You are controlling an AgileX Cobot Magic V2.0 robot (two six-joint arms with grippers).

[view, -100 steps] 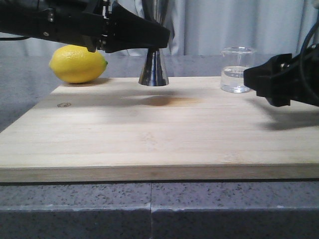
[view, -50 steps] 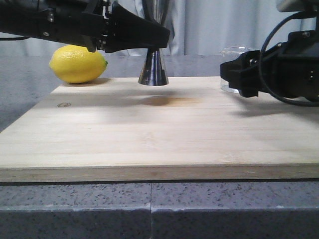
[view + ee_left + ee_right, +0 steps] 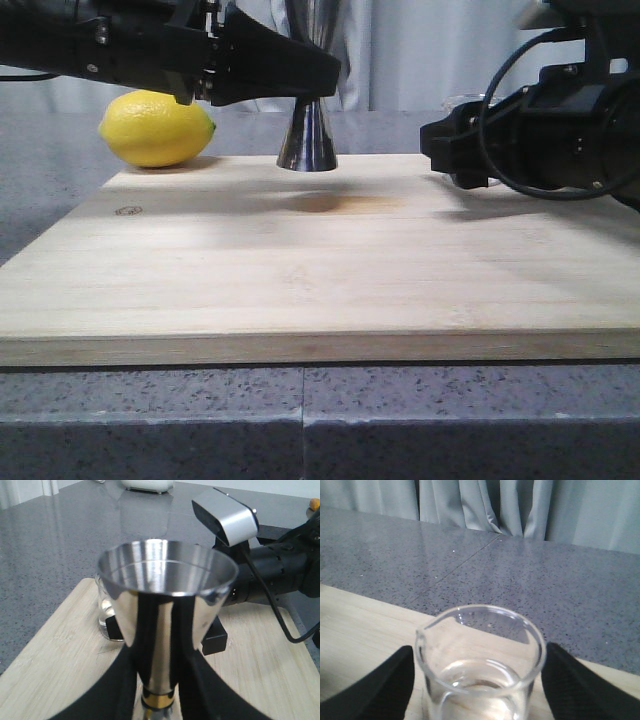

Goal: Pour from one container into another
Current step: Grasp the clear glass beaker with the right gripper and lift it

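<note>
Our left gripper (image 3: 157, 700) clamps the jigger (image 3: 166, 605) at its waist, steadying it upright above the board (image 3: 300, 280) to receive. Our right gripper (image 3: 477, 680) brackets the beaker (image 3: 480, 665), fingers spread and not yet closed, ready to lift and pour.

Kitchen-like: speckled stone counter (image 3: 150, 420), cutting board (image 3: 300, 280), lemon (image 3: 155, 128).

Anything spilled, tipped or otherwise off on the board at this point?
Nothing stands out. The jigger is held upright between the left gripper's fingers, its cup looking empty. The beaker is upright with clear liquid inside, between the right gripper's fingers. The brownish mark on the board looks like wood staining, not a spill.
</note>
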